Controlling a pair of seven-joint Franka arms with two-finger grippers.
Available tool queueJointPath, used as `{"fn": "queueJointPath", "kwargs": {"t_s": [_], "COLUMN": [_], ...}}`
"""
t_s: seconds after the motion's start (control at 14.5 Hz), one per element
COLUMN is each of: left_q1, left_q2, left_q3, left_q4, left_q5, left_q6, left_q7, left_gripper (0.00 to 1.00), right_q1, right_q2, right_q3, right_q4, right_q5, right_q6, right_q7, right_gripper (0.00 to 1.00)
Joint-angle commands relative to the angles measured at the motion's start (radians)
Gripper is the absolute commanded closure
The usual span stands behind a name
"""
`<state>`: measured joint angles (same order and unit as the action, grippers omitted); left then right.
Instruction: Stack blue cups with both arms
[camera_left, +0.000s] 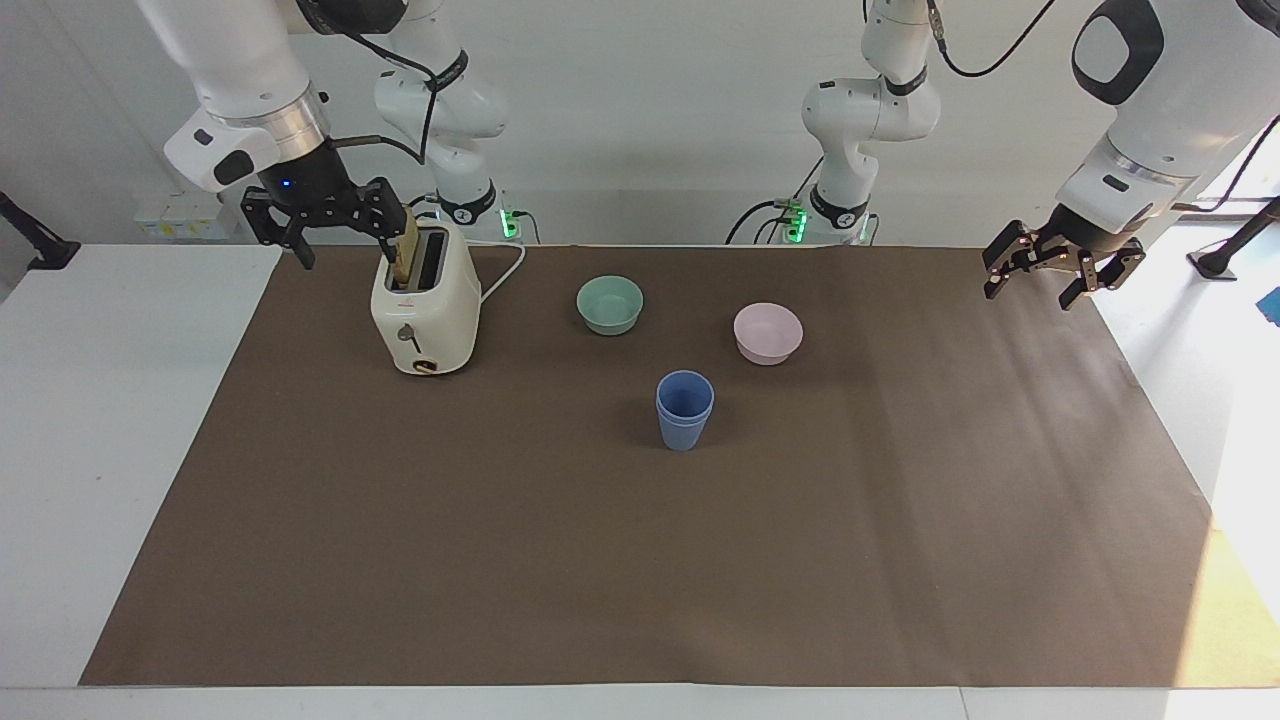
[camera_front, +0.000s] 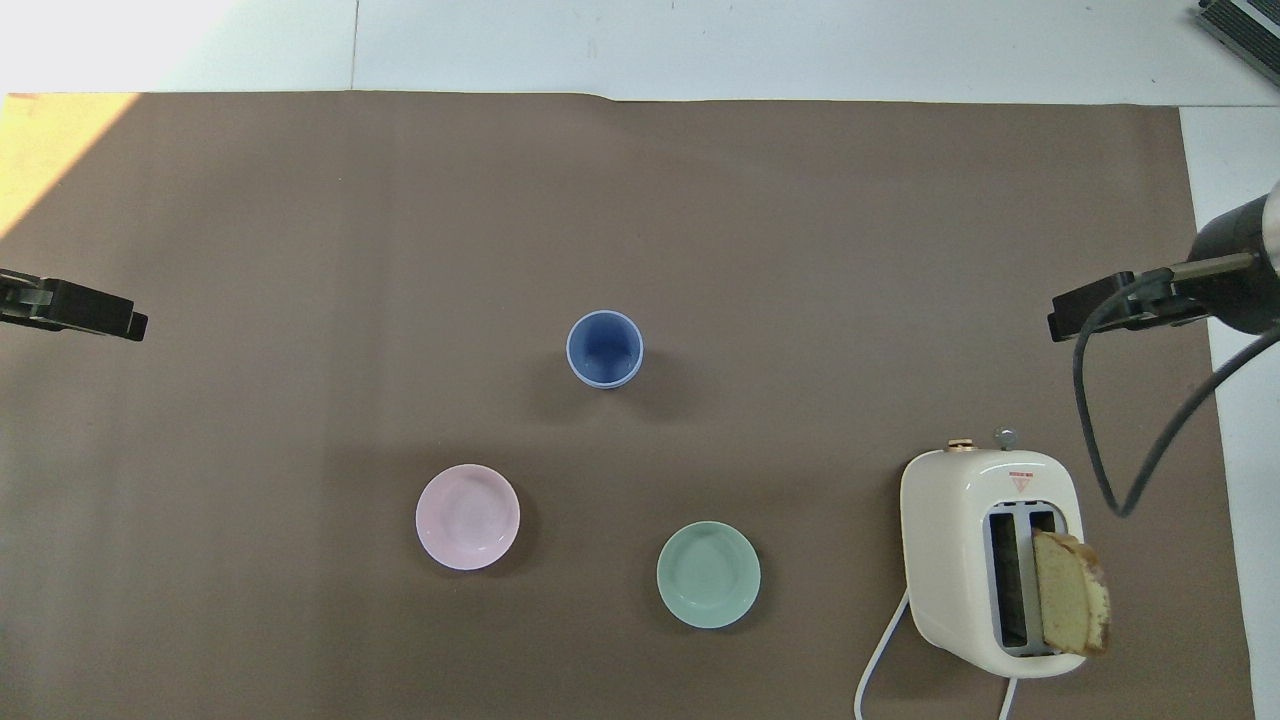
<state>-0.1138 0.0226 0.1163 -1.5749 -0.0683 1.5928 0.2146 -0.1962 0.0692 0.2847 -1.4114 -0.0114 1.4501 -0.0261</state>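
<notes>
A toaster (camera_left: 425, 310) holding bread (camera_front: 1070, 605), a green bowl (camera_left: 610, 304) and a pink bowl (camera_left: 768, 332) share the surface (camera_left: 640, 560). The 2 blue cups (camera_left: 685, 410) stand nested mid-surface, well apart from both wide-spread grippers: right gripper (camera_left: 322, 222) beside the toaster, left gripper (camera_left: 1050, 268) waiting.

A brown mat (camera_left: 640, 560) covers most of the white table (camera_left: 110, 420). A cream toaster (camera_left: 425, 310) stands near the mat's edge nearest the robots, toward the right arm's end, with a slice of bread (camera_left: 404, 250) upright in one slot and a white cord (camera_left: 505, 268) running off toward that edge. A green bowl (camera_left: 610, 304) sits mid-edge on the same side. A pink bowl (camera_left: 768, 333) lies beside it, slightly farther from the robots.
</notes>
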Motion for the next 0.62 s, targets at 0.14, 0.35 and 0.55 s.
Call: {"fn": "queueJointPath", "kwargs": {"t_s": [0.14,0.35,0.55], "left_q1": [0.000,0.000,0.000], "left_q2": [-0.007,-0.007,-0.007], "left_q3": [-0.003,-0.003,-0.003], "left_q4": [0.015,0.015,0.013], "left_q5": [0.013,0.012,0.011], "left_q6": [-0.030,-0.030,-0.030], "left_q7": [0.002,0.002,0.000], "left_gripper": [0.00,0.00,0.00], "right_q1": [-0.015,-0.022,-0.011], "right_q2": [-0.032,-0.031,-0.032], "right_q3": [0.001,-0.001,0.002], "right_q4": [-0.041,-0.037,-0.035], "right_q5": [0.007,0.018,0.018], "right_q6": [0.021,0.019,0.018], "right_q7": [-0.020,-0.020,-0.021], "right_gripper": [0.00,0.00,0.00]}}
